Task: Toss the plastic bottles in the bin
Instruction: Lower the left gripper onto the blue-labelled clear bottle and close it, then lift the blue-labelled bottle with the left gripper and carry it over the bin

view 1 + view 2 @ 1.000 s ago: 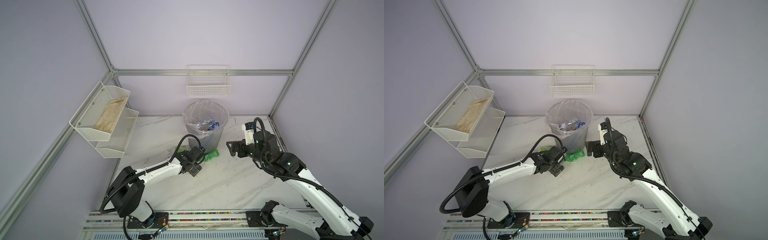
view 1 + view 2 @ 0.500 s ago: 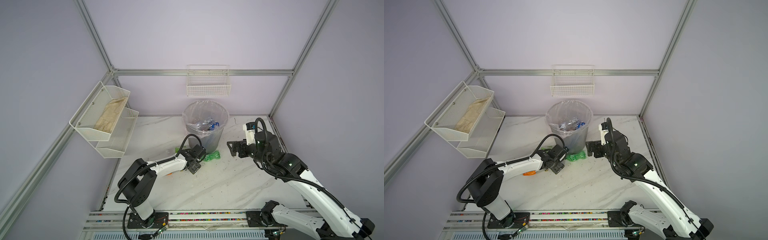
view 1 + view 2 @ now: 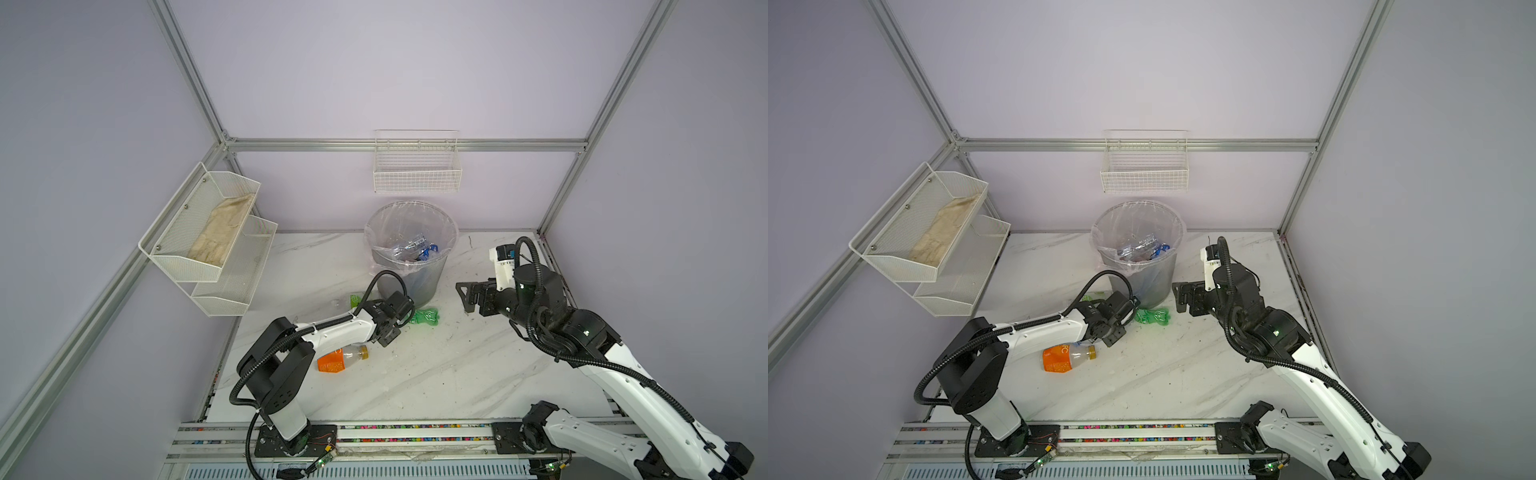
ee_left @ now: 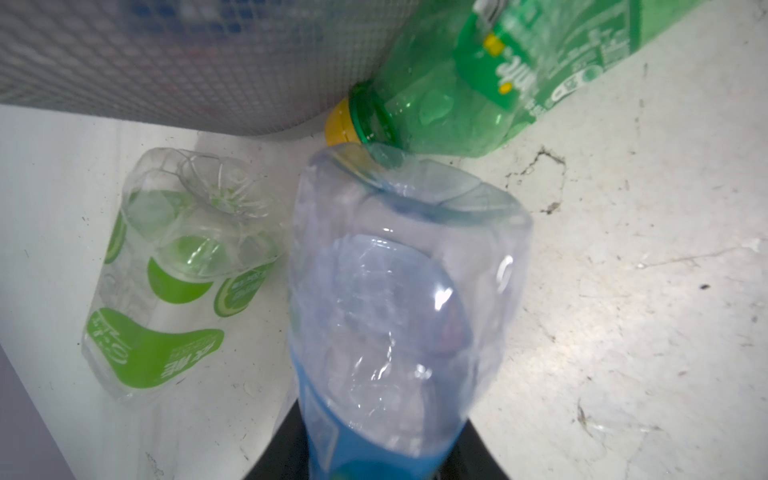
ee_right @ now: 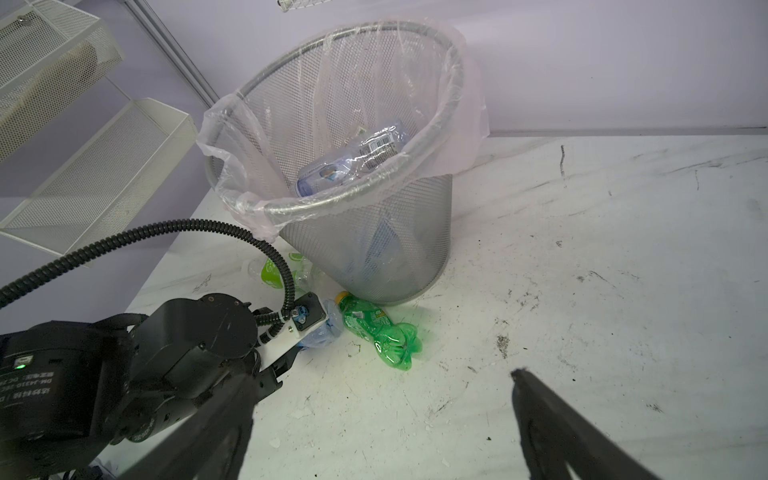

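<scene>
My left gripper [image 3: 404,311] [image 5: 309,343] lies low at the foot of the bin [image 3: 415,282] [image 5: 374,241], shut on a clear bottle with a blue label [image 4: 399,316]. The all-green bottle [image 3: 424,316] [image 4: 478,83] [image 5: 378,330] lies just beyond, its yellow cap against the bin. A clear bottle with a green label [image 4: 178,270] [image 5: 274,270] lies beside them. An orange-labelled bottle [image 3: 340,359] [image 3: 1067,357] rests under the left forearm. Several bottles [image 5: 353,162] are inside the bin. My right gripper [image 3: 463,297] [image 5: 382,380] hovers open and empty right of the bin.
A white wire basket [image 3: 417,174] hangs on the back wall above the bin. A two-tier white mesh shelf [image 3: 208,232] holding a beige cloth juts from the left wall. The arms' rail [image 3: 374,432] runs along the front edge.
The left arm has lowered and stretched toward the bin's foot, and its jaws have closed on the blue-labelled bottle. The orange-labelled bottle now shows. The right arm has hardly moved.
</scene>
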Motion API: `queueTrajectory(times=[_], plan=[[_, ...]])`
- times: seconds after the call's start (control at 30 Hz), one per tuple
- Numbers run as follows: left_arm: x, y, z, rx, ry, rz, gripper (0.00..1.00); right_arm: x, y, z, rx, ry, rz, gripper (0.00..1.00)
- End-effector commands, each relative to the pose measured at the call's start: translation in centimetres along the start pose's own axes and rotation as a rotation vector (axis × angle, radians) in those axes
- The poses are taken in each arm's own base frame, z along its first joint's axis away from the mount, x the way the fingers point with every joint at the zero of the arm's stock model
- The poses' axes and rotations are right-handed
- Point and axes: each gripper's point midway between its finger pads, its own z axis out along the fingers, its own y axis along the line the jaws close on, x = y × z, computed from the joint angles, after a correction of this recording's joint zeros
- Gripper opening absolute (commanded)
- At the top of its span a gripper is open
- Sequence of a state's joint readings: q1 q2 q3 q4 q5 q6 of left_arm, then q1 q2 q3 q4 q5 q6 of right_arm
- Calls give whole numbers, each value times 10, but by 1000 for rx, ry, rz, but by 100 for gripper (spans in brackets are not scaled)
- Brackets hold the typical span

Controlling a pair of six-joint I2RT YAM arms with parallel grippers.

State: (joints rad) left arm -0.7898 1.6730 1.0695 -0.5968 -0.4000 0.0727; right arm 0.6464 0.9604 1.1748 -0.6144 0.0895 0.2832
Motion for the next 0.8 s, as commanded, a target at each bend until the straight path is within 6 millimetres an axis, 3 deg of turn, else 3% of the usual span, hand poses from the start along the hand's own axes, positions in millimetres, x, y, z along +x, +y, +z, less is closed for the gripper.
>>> queueTrajectory(times=[0.0, 0.23, 0.5, 0.77], plan=[[-30, 14, -39, -50, -126, -6, 32, 2, -2, 0, 9, -11, 9, 98], [-33, 12, -91, -66, -240, -6, 27, 4, -13, -1, 57, -28, 23, 97], [-31, 14, -173, -93, -407, -9, 26, 2, -20, -2, 90, -55, 33, 97], [-44, 29, -260, -55, -620, -83, 25, 5, -23, 2, 105, -58, 38, 97]])
